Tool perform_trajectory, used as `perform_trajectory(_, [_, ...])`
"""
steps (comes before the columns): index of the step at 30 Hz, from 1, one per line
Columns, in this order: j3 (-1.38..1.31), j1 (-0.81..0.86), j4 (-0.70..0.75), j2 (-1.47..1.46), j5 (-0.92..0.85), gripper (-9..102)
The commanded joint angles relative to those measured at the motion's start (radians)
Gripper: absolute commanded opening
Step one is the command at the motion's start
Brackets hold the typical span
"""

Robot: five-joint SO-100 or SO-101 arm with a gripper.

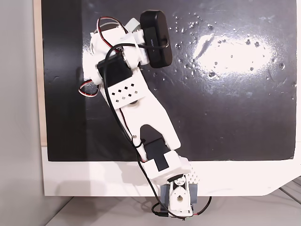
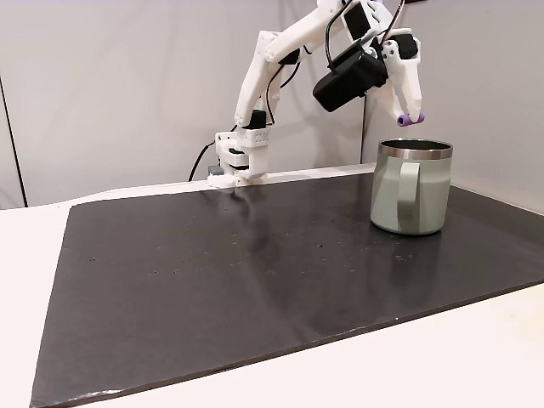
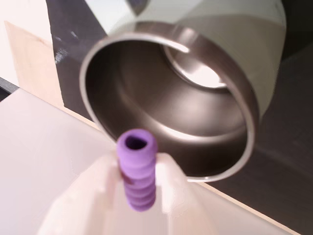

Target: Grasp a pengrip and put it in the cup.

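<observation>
Gripping the pengrip [image 3: 137, 169], hand [image 2: 410, 119] above cup [image 2: 411, 197], wrist view reveals steel inside

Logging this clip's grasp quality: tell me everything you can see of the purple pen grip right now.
The pen grip is a small purple ribbed tube, soft rubber by its look, with an open hollow end facing the wrist camera. The gripper pinches it between its white fingers, which touch its sides. In a fixed view it lies roughly level at the fingertips, held in the air above the rim of the mug, touching neither mug nor mat.
</observation>
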Motion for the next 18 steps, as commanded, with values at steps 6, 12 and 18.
perform_trajectory(6, [-0.057, -0.008, -0.011, 0.009, -0.008, 11])
perform_trajectory(12, [-0.048, 0.006, -0.005, 0.023, -0.005, 27])
perform_trajectory(18, [-0.043, 0.008, 0.0, 0.025, -0.005, 27])
